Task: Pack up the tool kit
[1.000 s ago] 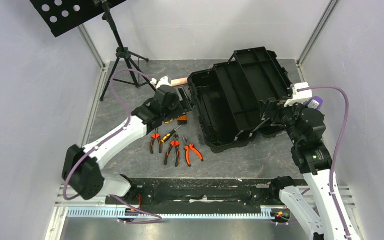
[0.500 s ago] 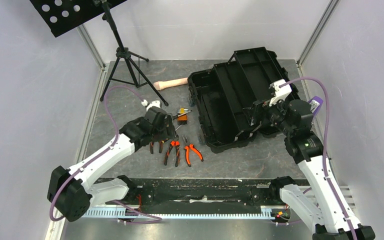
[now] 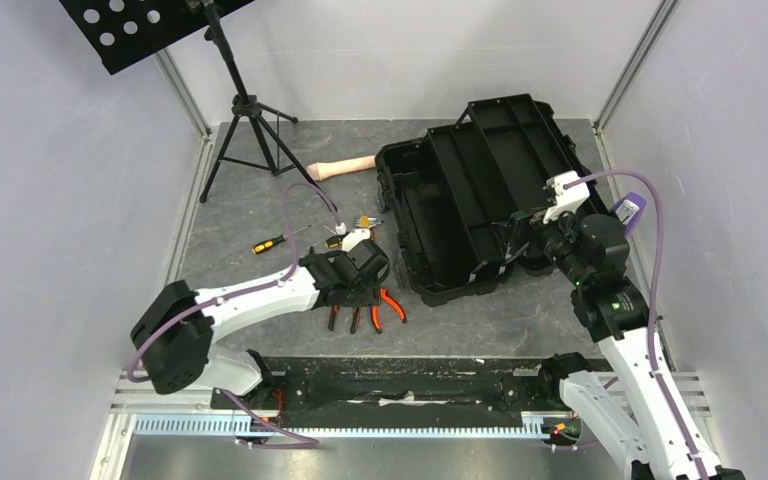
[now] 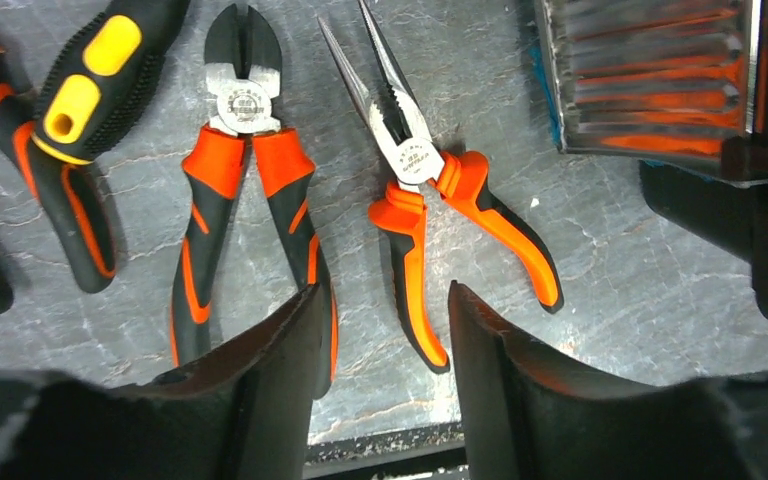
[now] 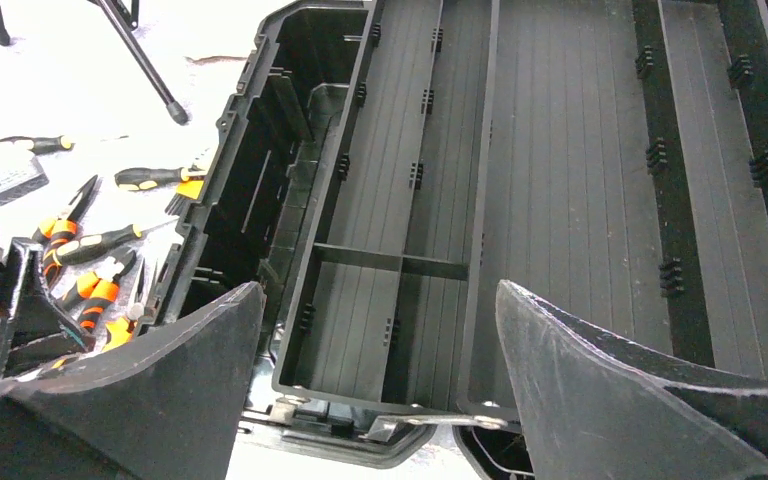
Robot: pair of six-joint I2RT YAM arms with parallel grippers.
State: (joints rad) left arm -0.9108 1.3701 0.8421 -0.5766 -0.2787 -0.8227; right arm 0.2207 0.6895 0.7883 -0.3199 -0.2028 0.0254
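Grey marbled table [image 3: 530,315], boxed in by plain white walls [image 3: 60,200], aluminium posts [image 3: 182,95] at the back corners. Black tripod [image 3: 247,104] planted back left, with a perforated black music-stand panel [image 3: 140,25] overhead in that corner. Beige handle [image 3: 340,167] lying between a tripod foot and the box.

Big black toolbox [image 3: 470,190] flopped open across the right-back part of the table, lid thrown back toward the far right post. Purple thing [image 3: 628,212] wedged between box and right wall, so pretty tight over there. Way more free surface on the left, just one screwdriver [image 3: 272,243] lying out there on its own.

Pliers lined up front-middle, near the front edge and just beside the box's near corner. Up close: cutters [image 4: 245,150] and needle-nose pliers [image 4: 430,190] side by side, not touching, noses pointing away from the wrist. Yellow-and-black screwdriver handle [image 4: 90,80] off to their left.

Low over the needle-nose pliers, left gripper [image 4: 385,295], jaws partway apart, nothing pinched. Above the box's near edge, right gripper [image 5: 380,290], spread wide, holding nothing.
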